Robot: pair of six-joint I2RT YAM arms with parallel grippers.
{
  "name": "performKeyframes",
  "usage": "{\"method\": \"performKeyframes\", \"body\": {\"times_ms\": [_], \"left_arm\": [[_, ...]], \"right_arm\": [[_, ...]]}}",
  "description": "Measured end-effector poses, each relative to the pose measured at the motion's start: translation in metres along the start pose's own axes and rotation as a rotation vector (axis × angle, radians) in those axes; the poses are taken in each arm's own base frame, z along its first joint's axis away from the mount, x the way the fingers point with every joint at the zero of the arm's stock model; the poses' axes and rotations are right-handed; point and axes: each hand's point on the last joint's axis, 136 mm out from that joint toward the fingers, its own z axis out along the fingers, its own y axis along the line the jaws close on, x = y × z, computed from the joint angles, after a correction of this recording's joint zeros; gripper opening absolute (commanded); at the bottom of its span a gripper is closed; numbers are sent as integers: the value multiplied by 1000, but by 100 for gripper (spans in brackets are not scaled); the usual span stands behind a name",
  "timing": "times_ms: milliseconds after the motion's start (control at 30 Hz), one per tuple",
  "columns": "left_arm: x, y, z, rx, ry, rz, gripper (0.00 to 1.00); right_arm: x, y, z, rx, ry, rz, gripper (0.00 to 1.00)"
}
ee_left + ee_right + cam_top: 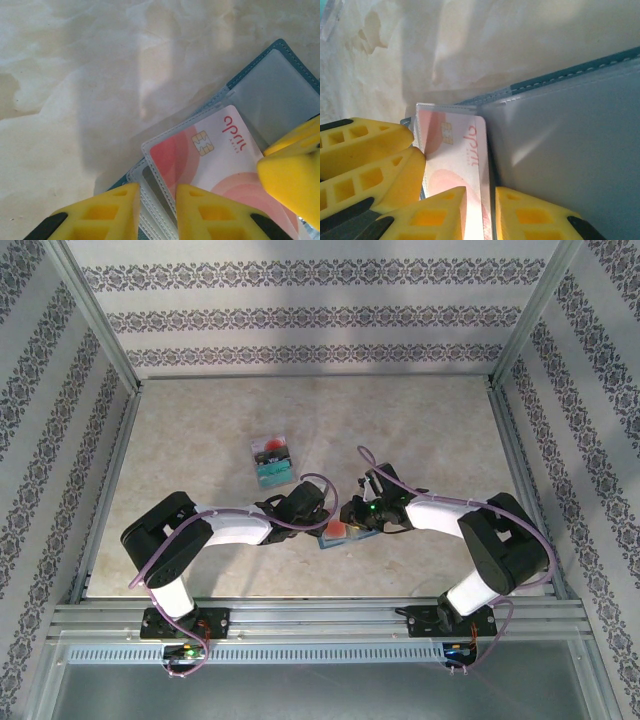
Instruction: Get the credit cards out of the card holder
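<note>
The holder (pixel 280 85) lies open near the table's (pixel 200 440) front edge, open tabletop beyond. The right gripper (pixel 480 215) is part open over its pink card (pixel 220 160), printed "april"; the left gripper (pixel 157 210), narrow, straddles the holder's edge, grip unclear.

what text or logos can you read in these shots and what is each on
"april": red letters on the white plastic card with pink-red circles, in the blue-grey bifold card holder.
Tiny line under it: too small to read.
Any print on the small teal and red cards lying apart on the beige table: too blurred to read.
</note>
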Motion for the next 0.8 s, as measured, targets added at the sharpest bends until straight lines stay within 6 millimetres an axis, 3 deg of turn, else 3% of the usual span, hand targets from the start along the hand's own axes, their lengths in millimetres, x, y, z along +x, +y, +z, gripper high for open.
{"method": "performKeyframes", "body": {"times_ms": [800], "left_arm": [[-4,4,0,-15,-15,-5,21]], "right_arm": [[1,13,-3,-193,-10,68,15]]}}
